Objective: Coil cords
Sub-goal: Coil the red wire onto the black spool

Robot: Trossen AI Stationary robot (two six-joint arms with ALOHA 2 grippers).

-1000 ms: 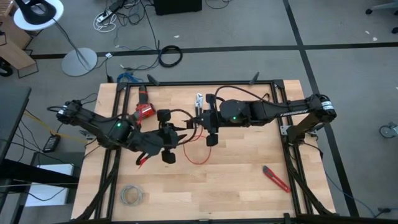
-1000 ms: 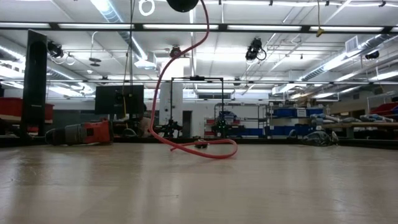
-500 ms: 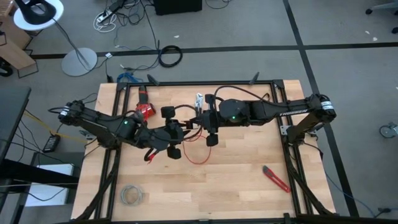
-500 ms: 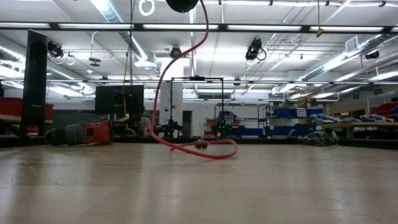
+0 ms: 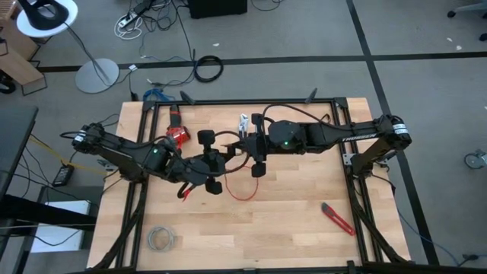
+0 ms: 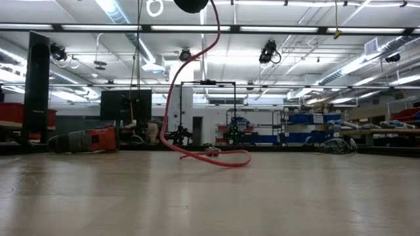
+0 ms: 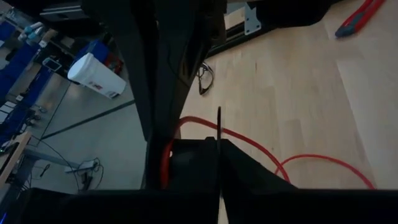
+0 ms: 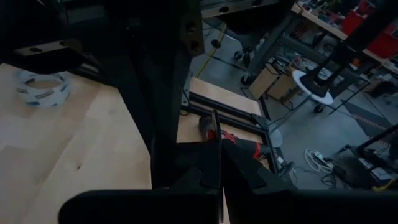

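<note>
Pale wood table, smooth with a soft sheen; the red cord below the right gripper looks glossy, probably plastic-sheathed.

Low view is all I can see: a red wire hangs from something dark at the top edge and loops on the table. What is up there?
Observer: From above, two arms meet over the table's middle, the left tool and the right tool nearly tip to tip above the red wire.
Operator: Are they gripping it?
Observer: Both tools are shut. The left wrist view shows the wire running right beside that tool's fingers, but I cannot tell whether it is pinched.
Operator: Anything on the table that I am missing?
Observer: A red box cutter lies toward the table's right edge.
</note>
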